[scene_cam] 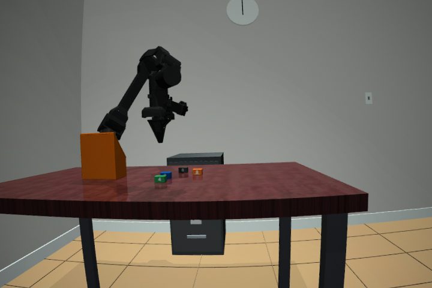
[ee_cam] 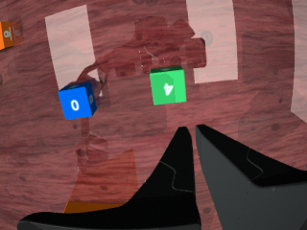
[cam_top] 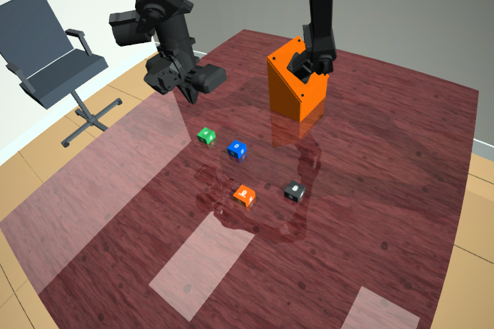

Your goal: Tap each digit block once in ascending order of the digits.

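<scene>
My gripper (cam_top: 192,101) (scene_cam: 160,141) (ee_cam: 191,134) is shut and empty, pointing down high above the table. In the wrist view its tips are just below the green block (cam_top: 206,135) (scene_cam: 160,179) (ee_cam: 168,87), which shows a 4. The blue block (cam_top: 237,149) (scene_cam: 166,174) (ee_cam: 77,102) shows a 0 and sits beside the green one. The orange block (cam_top: 244,195) (scene_cam: 197,171) (ee_cam: 7,34) shows what looks like an underlined 9. The black block (cam_top: 294,192) (scene_cam: 183,170) shows what looks like an 8; it is outside the wrist view.
The arm's orange base box (cam_top: 284,89) (scene_cam: 97,156) stands on the glossy reddish table (cam_top: 372,155) (scene_cam: 240,210), behind the blocks in the top view. An office chair (cam_top: 64,75) stands beyond the table's left edge. A dark cabinet (scene_cam: 197,237) is behind the table.
</scene>
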Robot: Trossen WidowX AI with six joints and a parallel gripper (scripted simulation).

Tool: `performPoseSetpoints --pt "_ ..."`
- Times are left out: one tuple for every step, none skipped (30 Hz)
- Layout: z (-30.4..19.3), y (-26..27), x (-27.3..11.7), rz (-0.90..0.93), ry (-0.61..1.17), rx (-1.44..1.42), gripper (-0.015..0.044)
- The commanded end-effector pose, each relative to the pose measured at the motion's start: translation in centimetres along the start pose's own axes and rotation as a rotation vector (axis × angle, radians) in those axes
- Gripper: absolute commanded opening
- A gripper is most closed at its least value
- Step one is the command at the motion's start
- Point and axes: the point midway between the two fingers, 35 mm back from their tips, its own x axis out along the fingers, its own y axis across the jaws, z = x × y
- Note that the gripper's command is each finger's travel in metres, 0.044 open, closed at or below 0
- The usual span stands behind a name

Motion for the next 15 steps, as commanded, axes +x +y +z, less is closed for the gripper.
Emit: performPoseSetpoints --pt "-0.1 0.2 -0.8 0.005 0.013 -0.008 0.0020" --pt "-0.1 0.2 -0.8 0.005 0.013 -0.008 0.0020" --pt "0.1 0.5 -0.9 0.003 0.014 -0.007 0.0020" --pt "0.6 1.3 -1.0 -0.002 0.014 -0.005 0.0020" --pt "1.3 2.6 -1.1 -0.009 0.015 -0.003 0.0020" --pt "2.2 4.3 -1.3 -0.017 0.015 -0.001 0.0020" --pt "2.9 6.0 -1.4 -0.024 0.014 0.001 0.0020" --pt "3.6 7.8 -1.5 -0.028 0.013 0.002 0.0020" --pt "4.1 9.7 -1.6 -0.031 0.012 0.002 0.0020" --pt "4.6 11.6 -1.6 -0.033 0.011 0.002 0.0020" --pt "4.9 13.5 -1.5 -0.032 0.009 0.002 0.0020" --pt "5.0 15.4 -1.5 -0.030 0.008 0.002 0.0020" --pt "5.1 17.4 -1.5 -0.026 0.007 0.001 0.0020" --pt "5.0 19.3 -1.4 -0.021 0.006 0.000 0.0020" --pt "4.8 21.2 -1.3 -0.014 0.006 -0.001 0.0020"
